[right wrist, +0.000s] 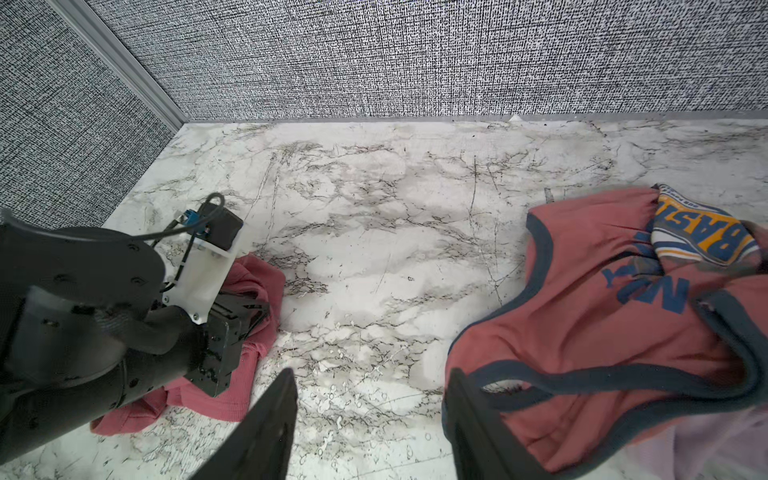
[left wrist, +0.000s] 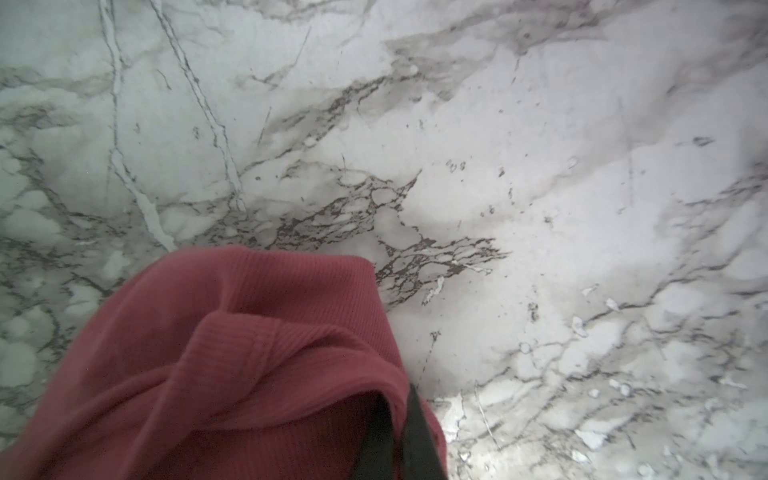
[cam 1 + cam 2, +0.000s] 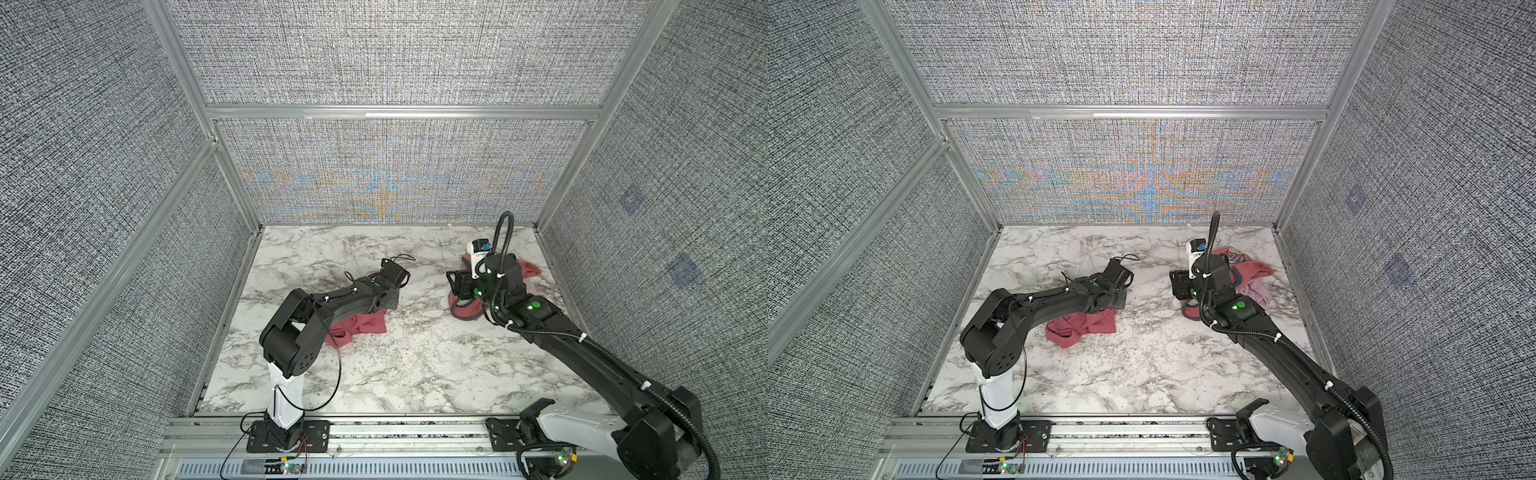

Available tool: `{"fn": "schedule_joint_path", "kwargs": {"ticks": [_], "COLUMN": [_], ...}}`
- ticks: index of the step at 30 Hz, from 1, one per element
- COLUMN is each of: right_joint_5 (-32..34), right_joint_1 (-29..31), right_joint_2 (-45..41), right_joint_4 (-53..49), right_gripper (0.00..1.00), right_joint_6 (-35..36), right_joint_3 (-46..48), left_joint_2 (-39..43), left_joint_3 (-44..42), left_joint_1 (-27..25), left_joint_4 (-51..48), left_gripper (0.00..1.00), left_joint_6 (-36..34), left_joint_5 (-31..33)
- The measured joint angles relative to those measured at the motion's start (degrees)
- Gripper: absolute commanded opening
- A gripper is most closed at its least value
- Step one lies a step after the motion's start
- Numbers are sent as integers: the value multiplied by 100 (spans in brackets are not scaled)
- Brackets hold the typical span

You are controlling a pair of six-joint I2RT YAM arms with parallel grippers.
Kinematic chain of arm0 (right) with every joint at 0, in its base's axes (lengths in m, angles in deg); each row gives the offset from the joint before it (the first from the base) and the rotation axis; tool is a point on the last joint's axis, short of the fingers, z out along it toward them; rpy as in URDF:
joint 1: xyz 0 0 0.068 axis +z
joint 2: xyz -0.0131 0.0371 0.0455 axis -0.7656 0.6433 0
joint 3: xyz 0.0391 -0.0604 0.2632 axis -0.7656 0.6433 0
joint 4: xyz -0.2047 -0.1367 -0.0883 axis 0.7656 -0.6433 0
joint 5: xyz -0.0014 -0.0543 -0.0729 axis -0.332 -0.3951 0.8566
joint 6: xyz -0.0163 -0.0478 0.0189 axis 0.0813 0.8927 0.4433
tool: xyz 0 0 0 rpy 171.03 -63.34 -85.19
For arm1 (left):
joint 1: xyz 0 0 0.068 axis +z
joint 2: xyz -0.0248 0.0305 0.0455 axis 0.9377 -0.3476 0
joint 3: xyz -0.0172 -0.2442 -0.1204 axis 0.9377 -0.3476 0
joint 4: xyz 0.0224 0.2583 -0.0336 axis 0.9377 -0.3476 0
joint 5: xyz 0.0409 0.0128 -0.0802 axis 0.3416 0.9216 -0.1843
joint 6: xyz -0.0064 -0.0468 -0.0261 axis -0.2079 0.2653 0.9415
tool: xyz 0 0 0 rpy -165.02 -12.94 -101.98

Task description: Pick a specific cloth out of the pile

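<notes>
1. Rose-red ribbed fabric, plain all over: that's the cloth [image 3: 360,326] [image 3: 1088,328]. In both top views it lies crumpled on the marble table [image 3: 415,365], left of the middle and well apart from the pile [image 3: 1255,277] at the far right.
2. My left gripper [image 1: 243,311] is down on the cloth's far corner, the one nearest the pile, and it's pinched tight on a bunched fold. In the left wrist view the fabric [image 2: 208,353] humps up right against one dark finger [image 2: 415,432], with folds on either side of it.
3. The rest of the cloth runs out from under my left wrist toward the front of the table and lies loose on the marble [image 1: 216,399].
4. My right gripper [image 1: 370,424] is over by the pile, jaws apart, with only bare marble between them. One of its fingers [image 1: 469,428] sits right at the dark blue-grey edging of the salmon garment [image 1: 582,311]. I honestly can't tell if it's touching.
5. The garment lies on top of the pile, with blue lettering and a crumpled orange-and-blue print. A pale pink piece [image 1: 706,449] pokes out from under it.
</notes>
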Motion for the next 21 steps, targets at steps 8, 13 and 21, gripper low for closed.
{"fn": "schedule_joint_path", "kwargs": {"ticks": [8,13,21], "right_joint_5": [-44,-151,-326], "right_joint_1": [0,-7,-7], "right_joint_2": [146,195,302], "right_joint_4": [35,153,212], "right_gripper": [59,59,59], "right_joint_6": [-17,-81,-181], "right_joint_3": [-50,-50,-61], "left_joint_2": [1353,2404,3755], "left_joint_3": [-229,-737,-2269], "left_joint_1": [-2,20,492], "left_joint_4": [70,227,592], "left_gripper": [0,0,0], "left_joint_6": [-11,101,372], "left_joint_5": [-79,118,256]}}
